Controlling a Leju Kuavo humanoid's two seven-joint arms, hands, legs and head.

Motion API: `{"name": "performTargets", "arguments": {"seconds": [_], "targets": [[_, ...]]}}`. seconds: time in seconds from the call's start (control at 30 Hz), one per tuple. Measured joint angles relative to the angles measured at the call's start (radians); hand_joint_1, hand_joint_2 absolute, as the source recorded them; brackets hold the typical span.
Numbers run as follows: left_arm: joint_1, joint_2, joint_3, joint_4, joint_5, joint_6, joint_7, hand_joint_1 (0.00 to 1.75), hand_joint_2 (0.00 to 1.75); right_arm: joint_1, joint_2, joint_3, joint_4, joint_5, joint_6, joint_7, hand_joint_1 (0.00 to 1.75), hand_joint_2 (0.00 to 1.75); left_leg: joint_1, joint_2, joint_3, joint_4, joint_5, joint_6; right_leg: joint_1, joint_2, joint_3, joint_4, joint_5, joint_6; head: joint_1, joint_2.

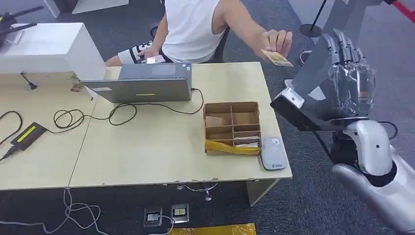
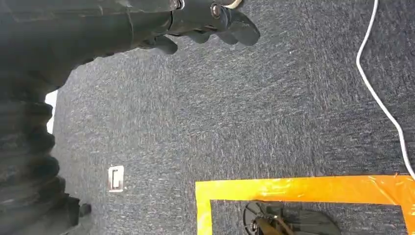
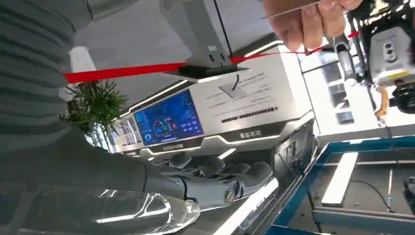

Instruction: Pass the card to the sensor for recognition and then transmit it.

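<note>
The robot's raised right hand (image 1: 348,73), fingers straight and apart, holds nothing; the thin tan card (image 1: 277,58) sits pinched in a seated person's hand (image 1: 277,41), just beside that right hand. Risk: a mistimed close drops the card, well apart from the grey flat sensor (image 1: 273,152). The left hand (image 2: 205,24) hangs with fingers open, empty.

Head view looks down over the table (image 1: 161,147); left wrist faces floor closely; right wrist faces outward across the room.

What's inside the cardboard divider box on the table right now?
The cardboard divider box has several compartments; flat brownish and pale cards lie in some. Its yellow-taped front wall hides the bottoms of the nearest compartments.
</note>
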Motion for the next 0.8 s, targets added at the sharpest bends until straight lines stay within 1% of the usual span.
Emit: {"name": "performTargets", "arguments": {"seconds": [0.1, 0.23, 0.4, 0.53, 0.73, 0.8], "targets": [[0.000, 0.000, 0.000, 0.000, 0.005, -0.001, 0.000, 0.00, 1.75, -0.001, 0.020, 0.035, 0.000, -0.019, 0.003, -0.030, 0.00, 1.75, 0.000, 0.001, 0.000, 0.000, 0.000, 0.000, 0.000, 0.001, 0.000, 0.000, 0.000, 0.000, 0.000, 0.000], [0.000, 0.000, 0.000, 0.000, 0.002, -0.004, 0.001, 0.00, 1.75, -0.012, 0.046, 0.085, 0.002, -0.039, 0.038, -0.068, 0.00, 1.75, 0.000, 0.002, 0.001, 0.000, 0.000, 0.000, 0.000, 0.002, 0.000, 0.000, 0.000, 0.000, 0.000, 0.000], [-0.001, 0.001, 0.000, -0.002, 0.000, -0.008, 0.008, 0.00, 1.75, -0.017, 0.068, 0.128, 0.006, -0.044, 0.049, -0.074, 0.00, 1.75, 0.000, 0.002, 0.001, 0.000, 0.000, 0.000, 0.000, 0.002, 0.000, 0.000, 0.000, 0.000, 0.000, 0.000], [-0.003, 0.002, 0.000, -0.002, -0.008, -0.013, 0.015, 0.00, 1.75, -0.025, 0.084, 0.158, 0.014, -0.056, 0.069, -0.091, 0.00, 1.75, 0.000, 0.002, 0.000, 0.000, 0.000, 0.000, 0.000, 0.002, 0.000, 0.000, 0.000, 0.000, 0.000, 0.000], [-0.003, 0.002, 0.000, -0.003, -0.008, -0.013, 0.016, 0.00, 1.75, -0.026, 0.085, 0.160, 0.016, -0.057, 0.069, -0.092, 0.00, 1.75, 0.000, 0.003, 0.001, 0.000, 0.000, 0.000, 0.000, 0.002, 0.000, 0.000, 0.000, 0.000, 0.000, 0.000], [-0.006, 0.002, -0.001, -0.003, -0.010, -0.014, 0.021, 0.00, 1.75, -0.032, 0.099, 0.173, 0.029, -0.064, 0.068, -0.102, 0.00, 1.75, 0.000, 0.003, 0.001, 0.000, 0.000, 0.000, 0.000, 0.003, 0.000, 0.000, 0.000, 0.000, 0.000, 0.000]]}}
